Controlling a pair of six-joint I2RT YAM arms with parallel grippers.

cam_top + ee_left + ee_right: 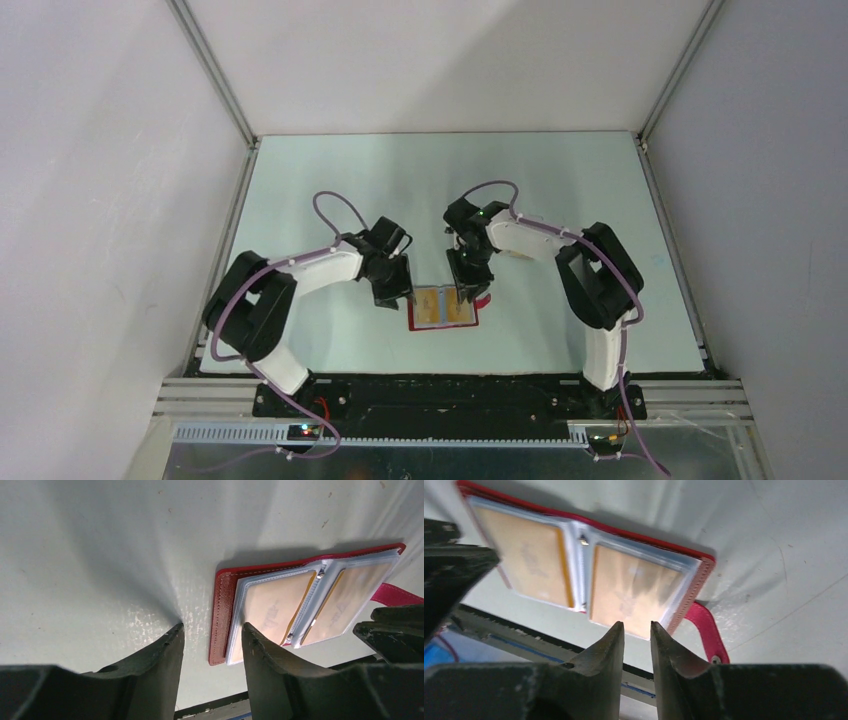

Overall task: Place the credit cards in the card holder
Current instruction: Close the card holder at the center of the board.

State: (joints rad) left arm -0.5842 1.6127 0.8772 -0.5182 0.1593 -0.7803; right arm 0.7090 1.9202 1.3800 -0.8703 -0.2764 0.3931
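Now find the red card holder (411,318) spread open and flat on the pale worktop (330,190), toward its 6 o'clock edge, between the left arm (320,268) and the right arm (545,240). Count two orange-tan credit cards inside, each tucked behind a clear plastic sleeve: left card (431,306) on the 9 o'clock page, right card (459,311) on the 3 o'clock page, both with faint dark markings. Note the red closing tab (484,300) sticking out from the holder's 3 o'clock side, lying on the worktop. Look for the left jaws just off the holder's 9 o'clock edge, pointing down. Seen from the left wrist: parted by a clear gap, bare worktop and the holder's edge showing in it, gripping nothing, one of the pair overlapping the holder's red border in that view. Cannot tell whether touching the border or merely passing in front of it. Look for the right jaws at the 12 o'clock rim of the 3 o'clock page. Seen from the right wrist: parted by only a slim slit, nothing visible inside it, tips lined up with the edge of the sleeve over the right card. Cannot tell whether resting on that sleeve or hovering just above it.
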